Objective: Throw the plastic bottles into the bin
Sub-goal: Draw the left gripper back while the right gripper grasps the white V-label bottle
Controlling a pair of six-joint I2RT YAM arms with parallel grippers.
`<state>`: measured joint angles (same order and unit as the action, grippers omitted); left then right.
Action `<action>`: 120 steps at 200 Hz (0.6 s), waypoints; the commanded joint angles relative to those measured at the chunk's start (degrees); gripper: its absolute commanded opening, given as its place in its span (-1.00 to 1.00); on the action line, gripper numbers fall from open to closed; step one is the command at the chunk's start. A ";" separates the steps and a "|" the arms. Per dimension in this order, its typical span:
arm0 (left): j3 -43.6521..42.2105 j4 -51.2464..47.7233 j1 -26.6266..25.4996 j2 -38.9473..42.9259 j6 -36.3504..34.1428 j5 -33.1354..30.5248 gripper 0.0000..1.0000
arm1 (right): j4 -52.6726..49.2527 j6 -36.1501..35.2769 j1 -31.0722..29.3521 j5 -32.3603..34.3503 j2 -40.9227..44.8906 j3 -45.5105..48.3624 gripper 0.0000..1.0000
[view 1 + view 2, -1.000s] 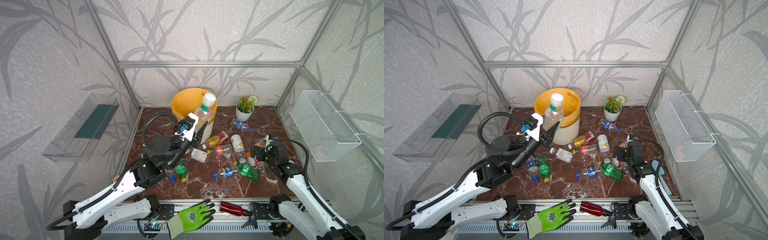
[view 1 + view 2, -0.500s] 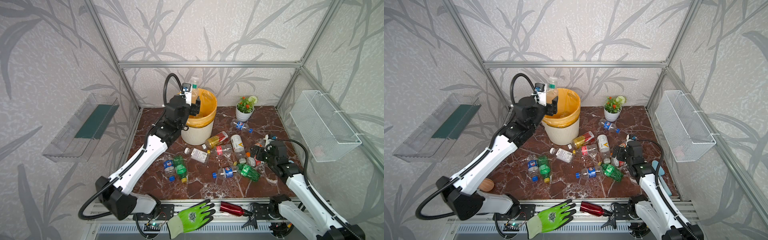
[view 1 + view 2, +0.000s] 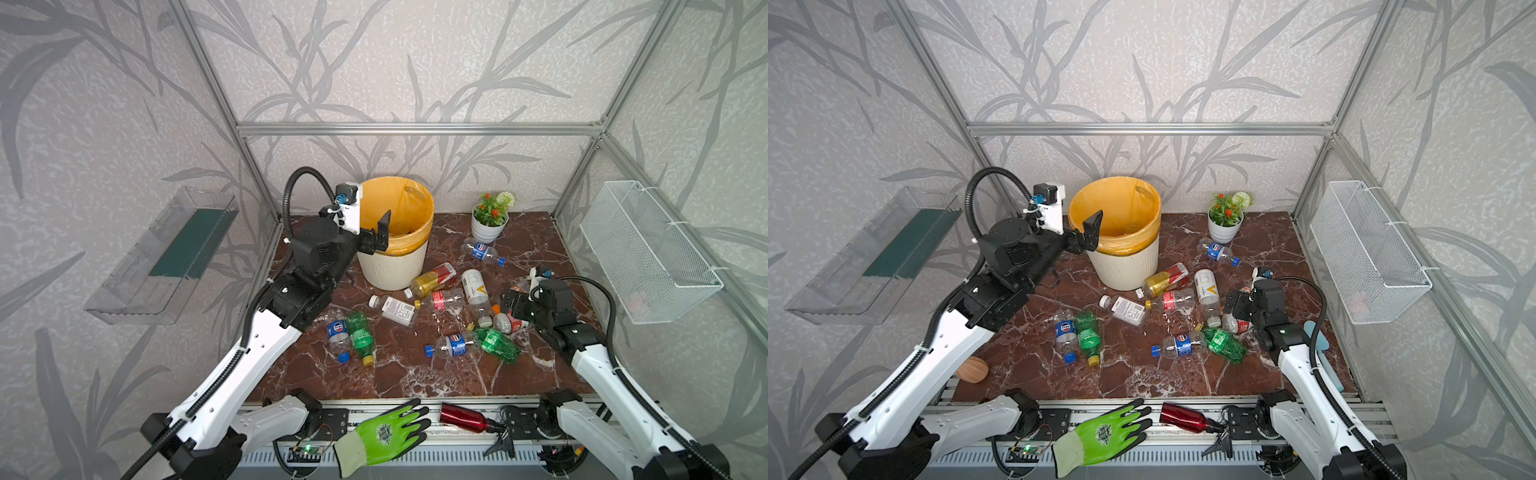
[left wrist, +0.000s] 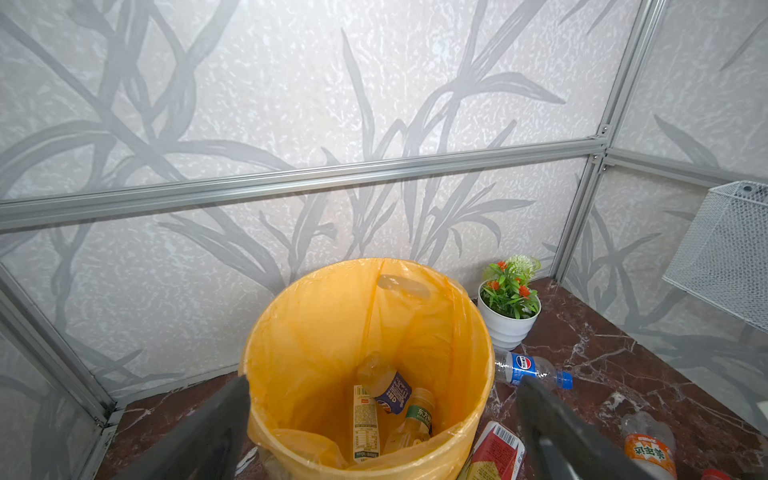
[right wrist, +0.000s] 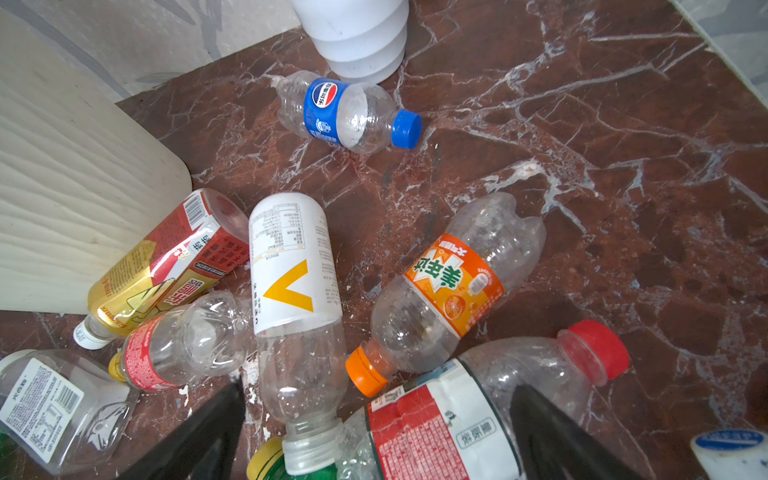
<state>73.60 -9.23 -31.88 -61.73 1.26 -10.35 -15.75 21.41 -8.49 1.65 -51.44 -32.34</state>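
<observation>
in both top views i see the bin (image 3: 392,272) upright at the back of the counter (image 3: 415,374), mouth up. the left tool (image 3: 371,232) hangs at the bin's near-left rim, fingers spread wide, holding nothing. the plastic bottles (image 3: 451,347) on the counter all lie on their sides, scattered in front of the bin and pointing every which way. the right tool (image 3: 515,305) sits low at the right edge of that heap.

from the left wrist i look down into the bin. three bottles (image 4: 365,424) lie piled at its bottom, long axes roughly from near wall to far wall. the left fingers (image 4: 224,415) frame the rim, far apart; whether one brushes the liner i cannot tell.

from the right wrist the fingers (image 5: 552,432) stand wide apart astride a red-capped bottle (image 5: 478,415) lying crosswise between them; i cannot tell if they touch it. the white-label bottle (image 5: 295,266) and the orange-label bottle (image 5: 453,282) point their necks toward the tool. the red-and-gold bottle (image 5: 166,266) lies against the bin wall. the blue-label bottle (image 5: 328,110) lies just beside the flower pot (image 5: 357,37), cap away from the bin.
</observation>
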 commanded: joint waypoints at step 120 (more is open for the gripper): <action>-23.58 -7.31 -1.72 14.70 19.70 -20.47 0.98 | -4.03 -0.67 -0.28 -5.84 -12.25 -9.98 0.78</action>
<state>52.21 -13.76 -34.06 -48.86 14.11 -21.96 -17.80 23.31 -8.45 -2.37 -60.07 -38.48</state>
